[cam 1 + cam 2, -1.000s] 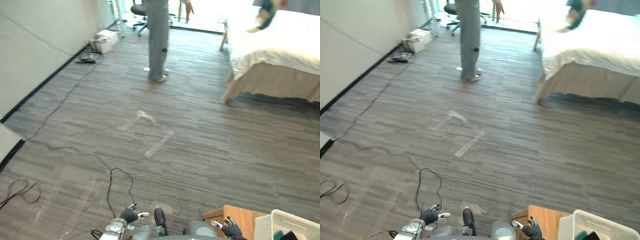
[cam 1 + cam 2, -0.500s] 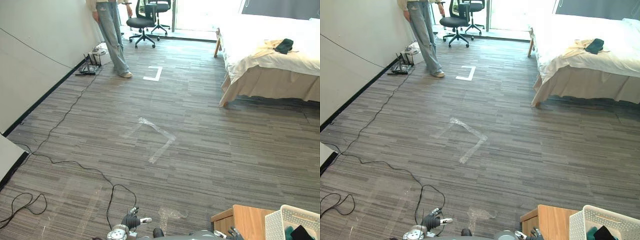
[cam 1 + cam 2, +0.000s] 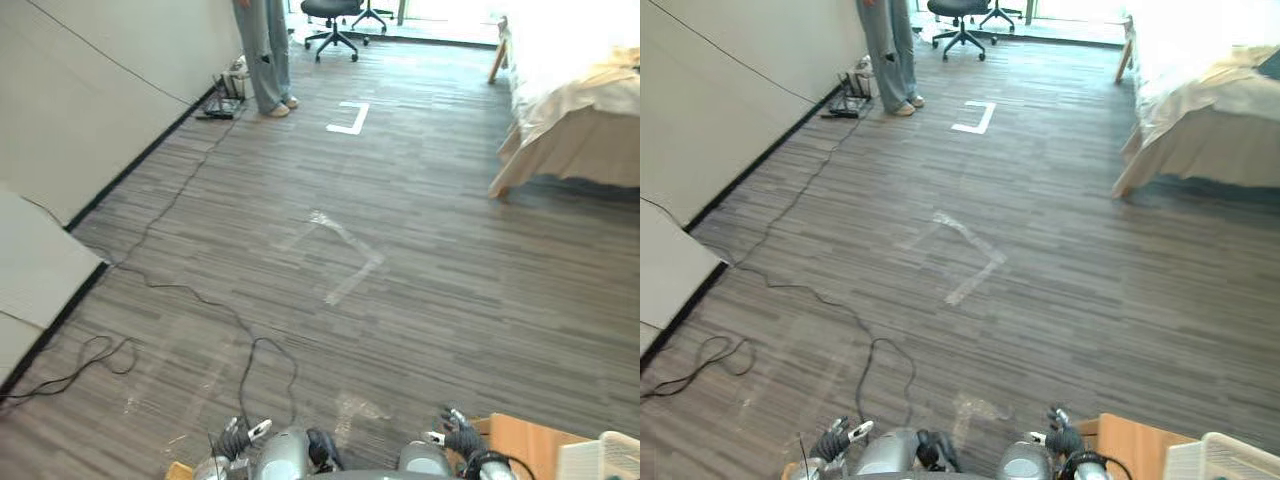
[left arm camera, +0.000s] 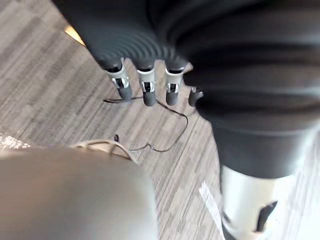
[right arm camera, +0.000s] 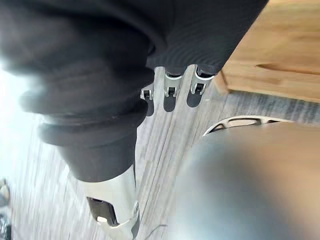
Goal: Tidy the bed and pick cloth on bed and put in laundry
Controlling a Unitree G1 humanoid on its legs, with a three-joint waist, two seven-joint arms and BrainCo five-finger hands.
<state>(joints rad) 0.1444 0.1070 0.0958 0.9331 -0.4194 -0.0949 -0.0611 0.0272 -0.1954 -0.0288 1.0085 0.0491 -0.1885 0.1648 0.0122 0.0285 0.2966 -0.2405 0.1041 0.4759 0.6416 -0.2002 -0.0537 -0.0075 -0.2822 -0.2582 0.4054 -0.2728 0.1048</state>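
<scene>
Left hand: bottom edge, fingers straight, empty.
Right hand: bottom right, fingers relaxed, empty.
Bed: upper right.

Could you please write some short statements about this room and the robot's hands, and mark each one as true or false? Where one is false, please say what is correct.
1. Both hands hold nothing. True: the left hand and the right hand are open.
2. The person stands beside the bed. False: the person stands by the wall, far from the bed.
3. An office chair stands at the far end of the room. True.
4. The white basket lies on the bed. False: the basket is close to the robot, beside a wooden stand.
</scene>
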